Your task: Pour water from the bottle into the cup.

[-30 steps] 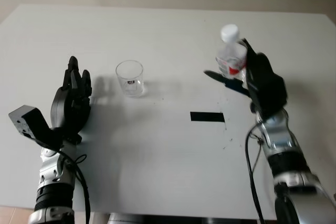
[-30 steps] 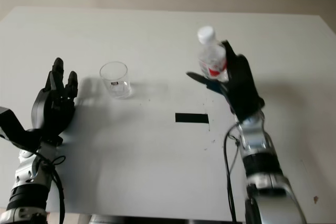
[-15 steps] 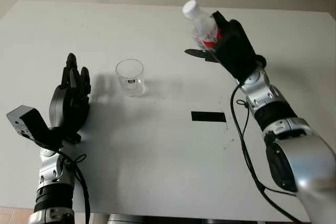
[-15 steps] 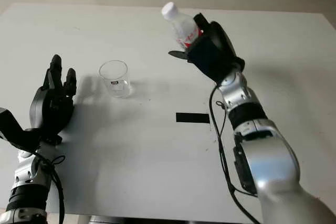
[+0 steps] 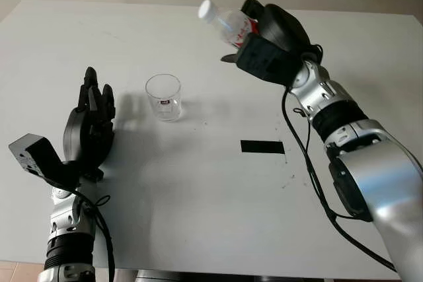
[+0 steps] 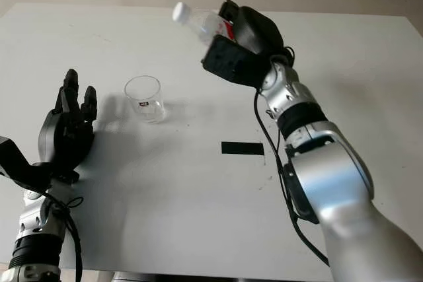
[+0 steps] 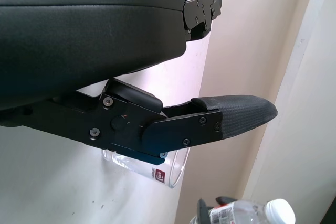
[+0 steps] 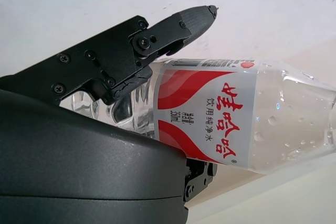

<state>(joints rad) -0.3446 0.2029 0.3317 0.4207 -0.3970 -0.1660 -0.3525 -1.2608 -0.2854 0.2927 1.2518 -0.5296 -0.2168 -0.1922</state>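
Holding: right hand fingers clamped on bottle, tilted, above-right of cup.
Cap: apparently on.
Left hand: open, beside cup.
Remaining: pouring; cup looks empty.

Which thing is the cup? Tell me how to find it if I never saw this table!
Look at the big white table. On its left side a black robot hand, the left hand, is open, and right beside it stands the cup. It is a small see-through glass standing upright with a tiny dark label, unlike the bottle, which has a white cap and red label and is held tilted in the right hand.
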